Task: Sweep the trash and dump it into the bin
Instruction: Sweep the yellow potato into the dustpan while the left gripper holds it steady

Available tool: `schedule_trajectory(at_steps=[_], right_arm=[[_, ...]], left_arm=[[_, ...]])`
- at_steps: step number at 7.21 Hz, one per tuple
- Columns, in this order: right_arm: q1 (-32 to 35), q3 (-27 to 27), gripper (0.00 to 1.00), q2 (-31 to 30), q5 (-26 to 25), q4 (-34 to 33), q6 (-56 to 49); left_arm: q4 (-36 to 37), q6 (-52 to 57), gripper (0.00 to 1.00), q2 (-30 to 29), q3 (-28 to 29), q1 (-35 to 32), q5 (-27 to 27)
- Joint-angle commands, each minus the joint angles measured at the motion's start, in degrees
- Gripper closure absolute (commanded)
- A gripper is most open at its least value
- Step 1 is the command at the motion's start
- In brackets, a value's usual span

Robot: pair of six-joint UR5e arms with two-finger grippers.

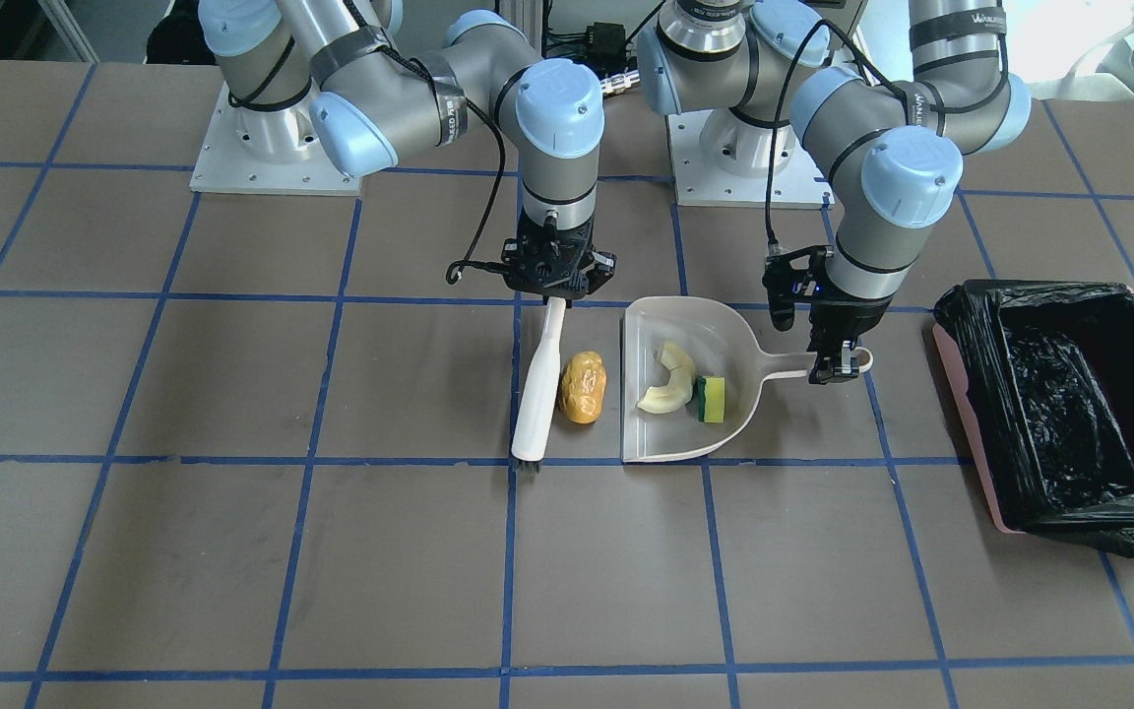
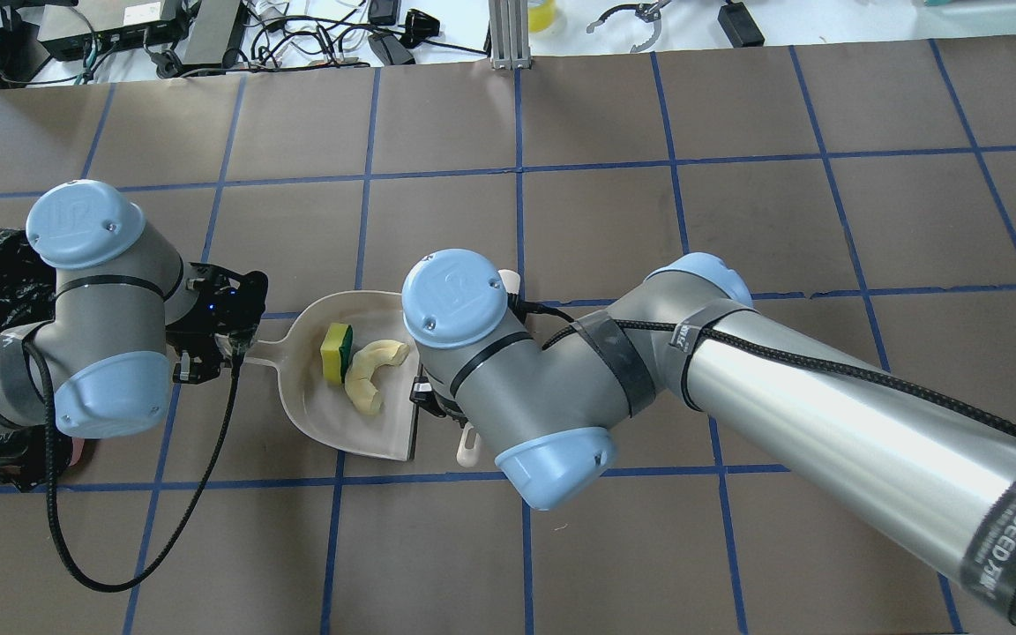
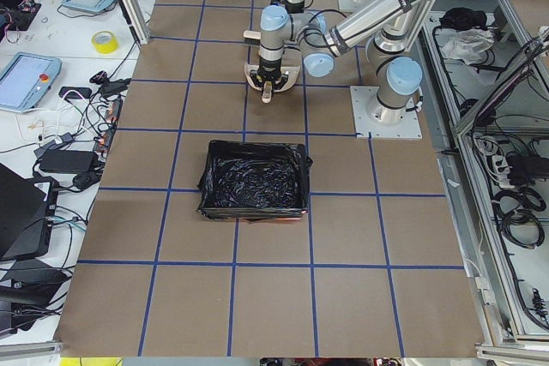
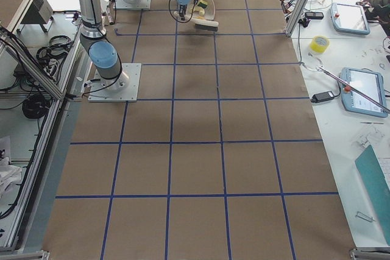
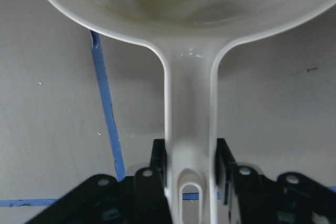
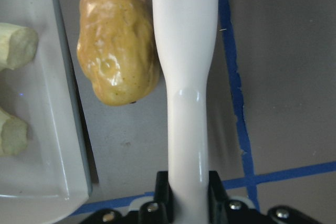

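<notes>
My left gripper [image 1: 835,369] is shut on the handle [image 5: 190,119] of the pale grey dustpan [image 1: 661,443], which rests flat on the table. A pale curved food piece [image 1: 670,379] and a yellow-green sponge [image 1: 713,399] lie in the pan. My right gripper [image 1: 554,295] is shut on the handle of a white brush [image 1: 537,394], whose body lies along the table. A brown potato [image 1: 583,387] lies between the brush and the pan's open edge, touching the brush [image 6: 185,51] in the right wrist view. The bin [image 1: 1069,404], lined with a black bag, stands beyond the dustpan's handle end.
The table is brown with a grid of blue tape lines. Both arm bases are bolted at the robot's edge of it. In the overhead view the right arm's elbow [image 2: 464,335] hides the potato and most of the brush. Cables and devices lie past the table's far edge.
</notes>
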Motion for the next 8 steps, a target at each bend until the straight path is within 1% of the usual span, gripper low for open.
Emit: schedule_trajectory(at_steps=[1, 2, 4, 5, 6, 7, 8], right_arm=[[1.3, -0.5, 1.00, 2.6, 4.1, -5.1, 2.6], [2.2, -0.6, 1.00, 3.3, 6.9, -7.4, 4.0], [4.3, -3.4, 1.00, 3.8, 7.7, -6.9, 8.8], [5.4, -4.1, 1.00, 3.8, 9.7, -7.1, 10.8], [6.0, -4.1, 1.00, 3.8, 9.8, -7.2, 12.4], [7.1, -4.6, 1.00, 3.7, 9.9, -7.6, 16.3], [8.2, -6.0, 1.00, 3.9, 10.0, -7.9, 17.5]], left_arm=[[0.0, -0.1, 1.00, 0.0, -0.5, 0.0, 0.2], [0.0, 0.0, 1.00, 0.0, -0.2, 0.0, 0.5], [0.0, 0.0, 1.00, 0.0, 0.0, 0.0, 0.6], [0.0, -0.1, 1.00, -0.1, 0.0, 0.0, 0.6], [0.1, 0.0, 1.00, -0.1, 0.1, 0.0, 0.6], [0.1, 0.0, 1.00, -0.1, 0.2, 0.0, 0.5], [0.1, -0.1, 1.00, -0.1, 0.3, 0.0, 0.5]])
